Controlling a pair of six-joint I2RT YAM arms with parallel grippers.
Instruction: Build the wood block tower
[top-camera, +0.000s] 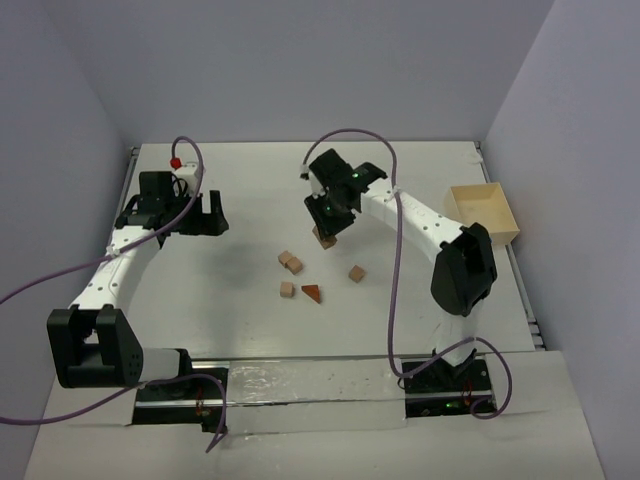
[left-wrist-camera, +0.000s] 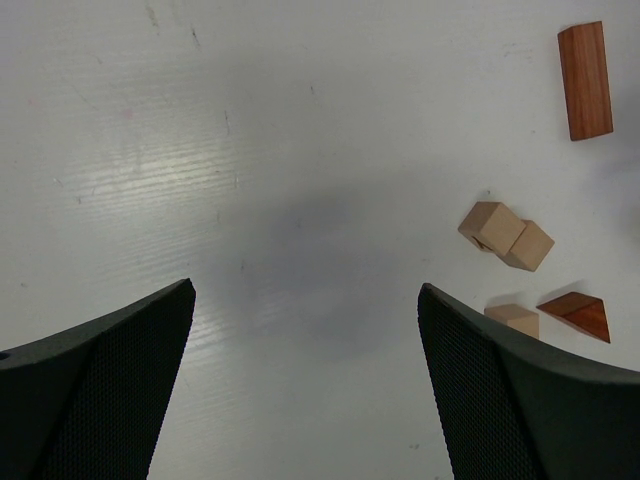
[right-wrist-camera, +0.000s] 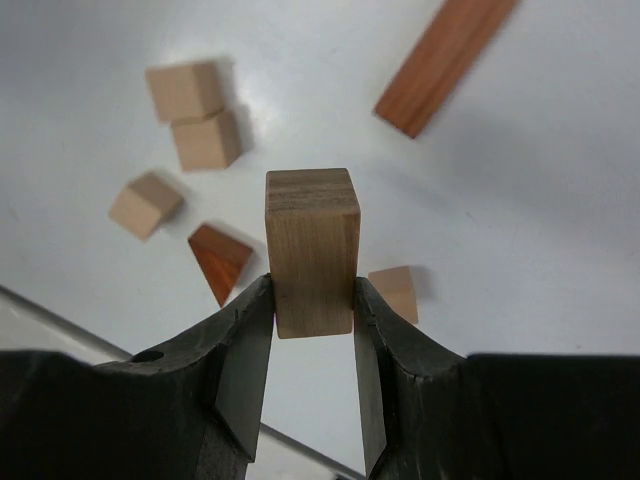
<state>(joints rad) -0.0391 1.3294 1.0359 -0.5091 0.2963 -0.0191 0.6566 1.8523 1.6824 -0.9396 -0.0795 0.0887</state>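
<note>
- White table (top-camera: 250, 190): the work surface. All the loose pieces lie near its middle, where you can judge either arm reaches them.
- Pale wooden open box (top-camera: 495, 237): at the right edge, well apart from the pieces. It looks to play no part in the build.
- Left gripper (left-wrist-camera: 305, 290): fingers spread wide with nothing between them, hanging over bare table to the left of the pieces. It reads as parked clear so the other arm has room.
- Right gripper (right-wrist-camera: 312, 288): jaws partly closed and pinching a tan wooden block (right-wrist-camera: 312, 235) by the end nearer the wrist. The rest of the block sticks out past the fingertips, which probably leaves the free end clear for setting down. It hangs clear of the table.
- Long reddish-brown wooden bar (right-wrist-camera: 445, 60): lies flat, near the held block but apart from it.
- Light tan wooden cubes: two touching (right-wrist-camera: 185, 90), one alone near them (right-wrist-camera: 145, 203), and a fourth (right-wrist-camera: 395, 290) just past the right finger.
- Reddish-brown triangular wedge (right-wrist-camera: 220, 258): flat on the table between the lone cube and the held block.
- Tower: no stack shows in any view, so treat the build as barely begun.
</note>
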